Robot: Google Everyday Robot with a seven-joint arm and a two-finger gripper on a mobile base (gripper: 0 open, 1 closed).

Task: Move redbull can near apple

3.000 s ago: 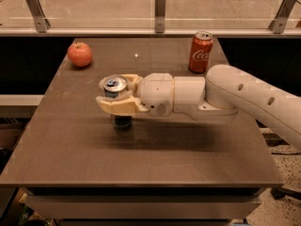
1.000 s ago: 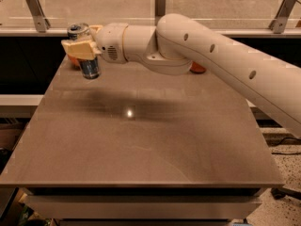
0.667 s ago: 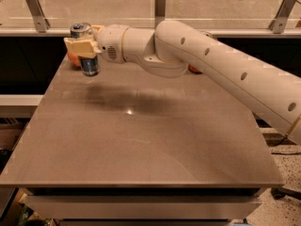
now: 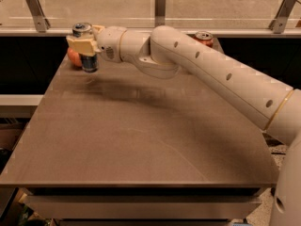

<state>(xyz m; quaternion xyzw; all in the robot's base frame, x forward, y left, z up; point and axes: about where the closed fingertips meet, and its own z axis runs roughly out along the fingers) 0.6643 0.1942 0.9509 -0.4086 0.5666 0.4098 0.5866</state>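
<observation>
The gripper is at the far left of the table, fingers clamped around the redbull can. Can upright, long axis vertical, silver top upward, just right of the apple. A Coca-Cola can stands far right

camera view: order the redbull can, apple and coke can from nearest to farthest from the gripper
1. Redbull can: held in the gripper itself, at the table's far left corner.
2. Apple: just behind and to the left of the held can, partly hidden by it.
3. Coke can: far right along the back edge, behind the arm.
</observation>
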